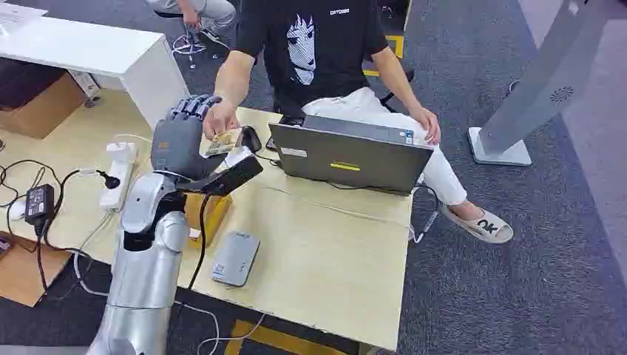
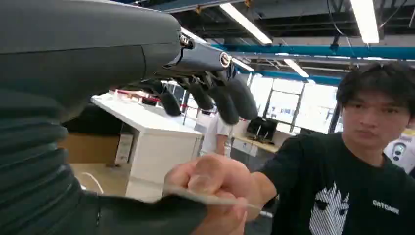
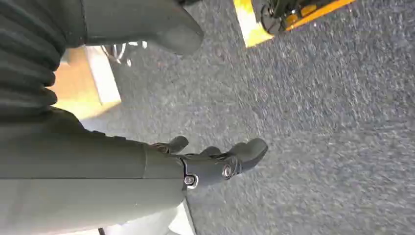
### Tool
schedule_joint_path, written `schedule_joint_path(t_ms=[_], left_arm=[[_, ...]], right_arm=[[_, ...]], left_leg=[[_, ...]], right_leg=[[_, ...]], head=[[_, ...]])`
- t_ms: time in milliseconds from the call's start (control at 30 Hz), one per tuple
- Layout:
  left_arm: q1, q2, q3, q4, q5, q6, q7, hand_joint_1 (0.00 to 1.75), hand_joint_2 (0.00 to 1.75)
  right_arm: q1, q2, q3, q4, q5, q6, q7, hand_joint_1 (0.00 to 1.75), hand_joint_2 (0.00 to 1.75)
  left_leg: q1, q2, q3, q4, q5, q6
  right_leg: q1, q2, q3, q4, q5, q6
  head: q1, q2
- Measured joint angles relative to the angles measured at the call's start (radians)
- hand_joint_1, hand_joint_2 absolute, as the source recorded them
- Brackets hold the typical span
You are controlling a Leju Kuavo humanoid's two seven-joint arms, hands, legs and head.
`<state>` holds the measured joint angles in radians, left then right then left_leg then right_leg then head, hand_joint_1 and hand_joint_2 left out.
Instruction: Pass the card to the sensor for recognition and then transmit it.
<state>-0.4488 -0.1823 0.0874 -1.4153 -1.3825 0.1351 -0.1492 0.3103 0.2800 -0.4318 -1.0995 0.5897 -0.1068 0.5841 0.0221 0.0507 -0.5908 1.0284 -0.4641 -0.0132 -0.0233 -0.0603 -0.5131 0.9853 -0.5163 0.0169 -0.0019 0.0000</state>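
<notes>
Left hand (image 1: 180, 137) raised above the counter (image 1: 325, 251), just left of the laptop (image 1: 347, 154), palm side toward the seated person. Fingers (image 2: 225, 100) apart and hanging over the card (image 2: 210, 198); thumb below it. Whether the thumb touches the card cannot be told. Card pinched between the person's hand (image 1: 219, 118) at the far left corner of the counter, close beside the laptop's left edge, thin and pale, roughly level. In the left wrist view, card edge-on, gripped by the person's thumb and forefinger, between the dark fingers and the grey thumb.

Right hand (image 3: 215, 164) hanging low over grey carpet, well away from the laptop; fingers curled partly inward, holding nothing.

Sensor (image 1: 235, 257), a flat grey box, lying on the counter nearer the robot than the laptop, to its left. Yellow box (image 1: 209, 212) just beyond the sensor, partly hidden behind the left forearm. Black mouse (image 1: 252, 137) beside the laptop's left rear corner. Person in a black printed shirt seated behind the laptop, other hand resting on his own thigh. White power strip (image 1: 118, 174) and black adapter (image 1: 38, 201) with cables on the lower wooden surface far left of the laptop. Grey stand (image 1: 532, 96) on the carpet far right of the laptop.
</notes>
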Motion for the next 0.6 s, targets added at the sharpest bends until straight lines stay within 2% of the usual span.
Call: schedule_joint_path(t_ms=[200, 367, 600], left_arm=[[0.028, 0.001, -0.015, 0.006, 0.021, -0.010, -0.001, 1.75, 1.75], [0.036, 0.006, -0.015, 0.006, 0.034, -0.014, -0.001, 1.75, 1.75], [0.080, 0.029, -0.037, -0.005, 0.050, -0.083, -0.029, 1.75, 1.75]], right_arm=[[-0.005, 0.000, -0.044, 0.013, 0.030, 0.016, -0.019, 0.00, 1.75], [-0.004, 0.000, -0.049, 0.016, 0.029, 0.016, -0.012, 0.00, 1.75], [0.000, 0.000, -0.049, -0.002, 0.025, 0.031, 0.021, 0.00, 1.75]], left_leg=[[0.000, 0.000, -0.001, 0.000, 0.000, 0.000], [0.000, 0.000, -0.001, 0.000, 0.000, 0.000], [0.000, 0.000, -0.001, 0.000, 0.000, 0.000]], right_leg=[[0.000, 0.000, 0.000, 0.000, 0.000, 0.000], [0.000, 0.000, 0.000, 0.000, 0.000, 0.000], [0.000, 0.000, 0.000, 0.000, 0.000, 0.000]], head=[[0.000, 0.000], [0.000, 0.000], [0.000, 0.000]])
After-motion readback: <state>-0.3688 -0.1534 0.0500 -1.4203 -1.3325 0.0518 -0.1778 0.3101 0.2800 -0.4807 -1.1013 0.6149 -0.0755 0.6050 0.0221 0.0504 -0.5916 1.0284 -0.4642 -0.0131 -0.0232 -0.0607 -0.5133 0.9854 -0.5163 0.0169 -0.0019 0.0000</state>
